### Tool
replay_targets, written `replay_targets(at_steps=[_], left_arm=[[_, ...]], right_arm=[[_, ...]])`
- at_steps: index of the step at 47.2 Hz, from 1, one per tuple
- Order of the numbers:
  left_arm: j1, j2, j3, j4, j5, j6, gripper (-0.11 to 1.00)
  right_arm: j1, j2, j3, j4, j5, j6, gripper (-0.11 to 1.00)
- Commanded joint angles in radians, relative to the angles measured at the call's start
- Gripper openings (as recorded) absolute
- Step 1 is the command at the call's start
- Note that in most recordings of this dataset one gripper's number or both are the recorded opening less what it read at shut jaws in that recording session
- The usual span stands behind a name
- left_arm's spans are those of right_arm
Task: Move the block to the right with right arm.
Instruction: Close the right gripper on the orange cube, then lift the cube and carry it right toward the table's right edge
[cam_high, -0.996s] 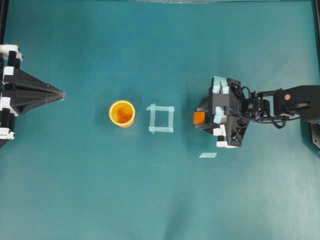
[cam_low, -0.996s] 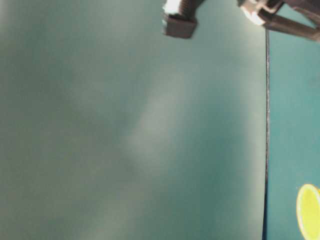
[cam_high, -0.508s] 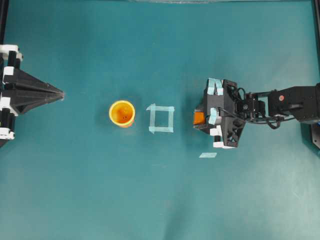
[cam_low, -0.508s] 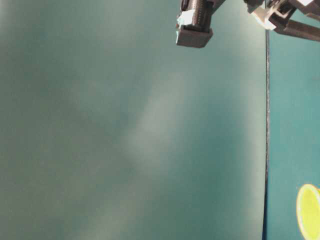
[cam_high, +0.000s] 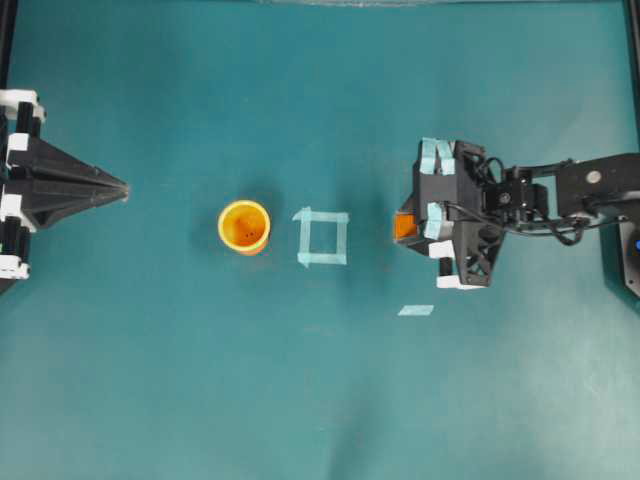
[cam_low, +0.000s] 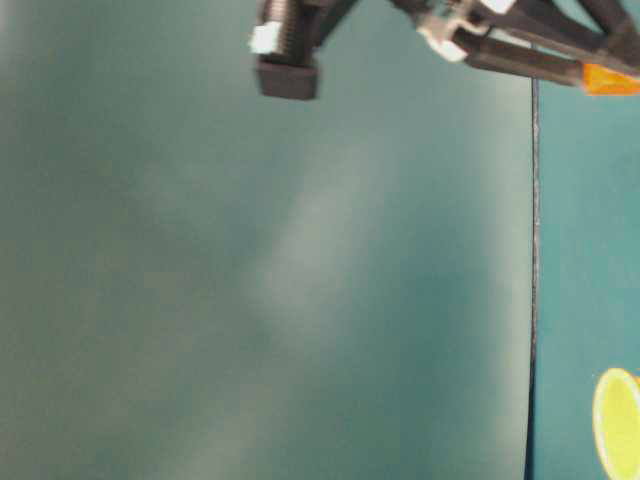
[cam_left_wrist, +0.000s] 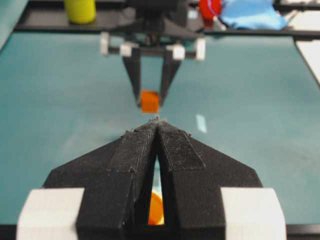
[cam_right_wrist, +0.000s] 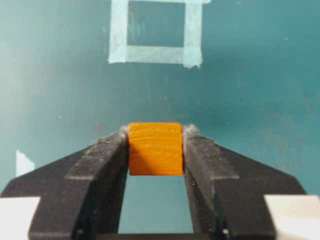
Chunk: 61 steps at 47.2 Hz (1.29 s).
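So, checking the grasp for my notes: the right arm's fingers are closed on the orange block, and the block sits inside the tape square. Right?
Not quite. The fingers do clamp the block, but it is outside the tape square, nearer the arm; the right wrist view shows this.

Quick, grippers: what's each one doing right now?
Left gripper: closed, holding nothing.
Right gripper: closed on the block, one finger against each side of it.
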Motion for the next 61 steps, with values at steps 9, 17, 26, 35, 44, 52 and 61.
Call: replay_targets(at_steps=[9, 17, 26, 35, 44, 52, 61], left_arm=[[0.000, 0.008, -0.031, 0.002, -0.006, 0.000, -0.01], [0.000, 0.008, -0.031, 0.002, -0.006, 0.000, -0.01], [0.000, 0.008, -0.031, 0.003, -0.006, 0.000, -0.01], [0.000, 0.008, -0.031, 0.002, -0.005, 0.000, -0.01], [0.000, 0.008, -0.031, 0.003, -0.006, 0.000, -0.01], [0.000, 0.008, -0.031, 0.003, -0.006, 0.000, -0.01], [0.000, 0.008, -0.031, 0.003, -0.005, 0.000, -0.01]], right_arm=[[-0.002, -0.129, -0.072, -0.003, 0.155, 0.003, 0.40], [-0.002, -0.190, -0.098, -0.003, 0.210, 0.008, 0.40], [-0.003, -0.249, -0.112, -0.003, 0.276, 0.017, 0.40], [-0.002, -0.319, -0.094, 0.000, 0.356, 0.020, 0.40], [-0.002, -0.425, -0.061, 0.003, 0.426, 0.021, 0.40], [-0.002, -0.545, -0.029, 0.008, 0.485, 0.025, 0.40], [-0.002, -0.661, -0.021, 0.008, 0.614, 0.026, 0.40]])
